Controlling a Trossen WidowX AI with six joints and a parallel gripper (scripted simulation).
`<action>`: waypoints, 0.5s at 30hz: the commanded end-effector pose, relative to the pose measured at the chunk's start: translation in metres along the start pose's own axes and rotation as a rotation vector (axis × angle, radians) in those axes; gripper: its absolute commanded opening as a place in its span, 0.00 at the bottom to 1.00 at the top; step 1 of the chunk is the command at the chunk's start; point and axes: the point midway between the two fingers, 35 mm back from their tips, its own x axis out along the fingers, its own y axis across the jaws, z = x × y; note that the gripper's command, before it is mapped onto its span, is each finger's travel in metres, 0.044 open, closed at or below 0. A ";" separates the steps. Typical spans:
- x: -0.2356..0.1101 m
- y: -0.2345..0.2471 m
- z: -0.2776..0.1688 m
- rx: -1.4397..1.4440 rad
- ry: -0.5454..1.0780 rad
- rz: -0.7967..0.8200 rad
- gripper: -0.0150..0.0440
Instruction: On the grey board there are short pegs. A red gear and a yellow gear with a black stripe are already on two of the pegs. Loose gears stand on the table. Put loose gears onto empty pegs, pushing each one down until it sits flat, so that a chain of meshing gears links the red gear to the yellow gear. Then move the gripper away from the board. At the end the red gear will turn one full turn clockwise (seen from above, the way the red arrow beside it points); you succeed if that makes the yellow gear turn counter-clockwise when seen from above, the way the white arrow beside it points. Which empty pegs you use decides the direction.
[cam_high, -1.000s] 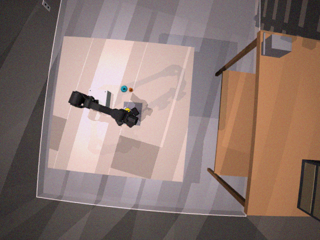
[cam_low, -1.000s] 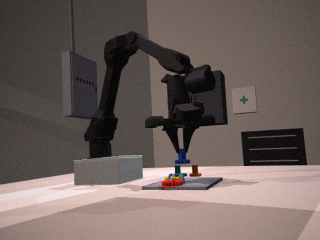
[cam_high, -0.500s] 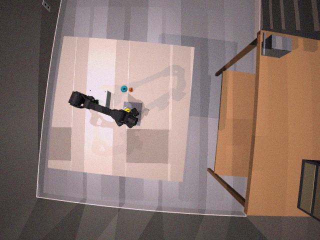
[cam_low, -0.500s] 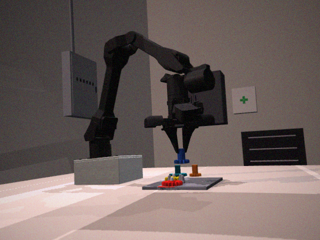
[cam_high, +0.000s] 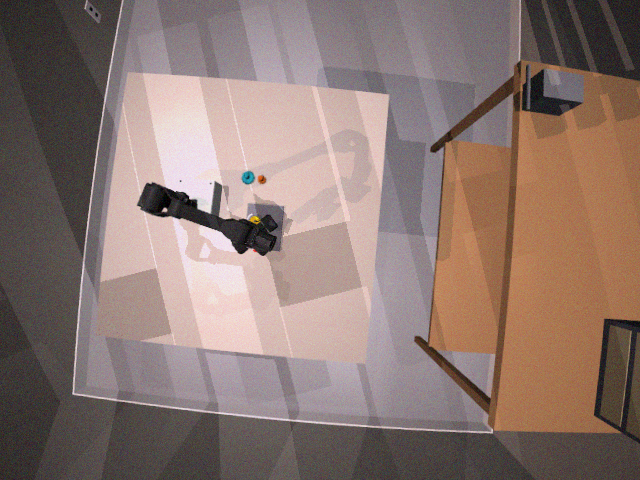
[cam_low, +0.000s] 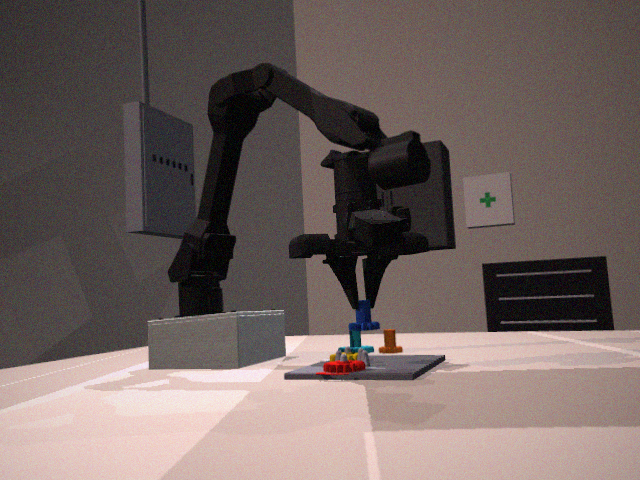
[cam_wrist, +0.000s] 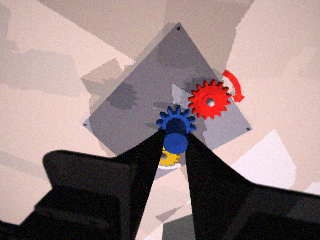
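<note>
My gripper (cam_low: 364, 305) (cam_wrist: 175, 135) is shut on the stem of a blue gear (cam_low: 363, 314) (cam_wrist: 176, 144), holding it upright above the grey board (cam_high: 279, 209) (cam_low: 408, 367) (cam_wrist: 150, 75). The red gear (cam_low: 342, 366) (cam_wrist: 209, 100) sits on its peg near one side, its red arrow (cam_wrist: 235, 86) beside it. The yellow gear (cam_high: 254, 218) (cam_low: 351, 355) (cam_wrist: 170, 158) is partly hidden behind the blue gear in the wrist view. A teal gear (cam_high: 248, 177) (cam_low: 355, 338) and an orange gear (cam_high: 262, 179) (cam_low: 390, 341) stand on the table. The empty pegs under the blue gear are hidden in the wrist view.
The pale arm base block (cam_high: 216, 198) (cam_low: 217, 338) stands to the left of the board in the top and exterior views. The teal and orange gears stand side by side beyond the board in the exterior view. A wooden bench (cam_high: 568, 232) is at the far right.
</note>
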 end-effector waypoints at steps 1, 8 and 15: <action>0.007 -0.001 0.000 -0.085 0.001 -0.006 0.25; 0.017 -0.001 0.000 -0.131 0.001 -0.006 0.25; 0.026 -0.001 0.000 -0.043 0.001 -0.006 0.25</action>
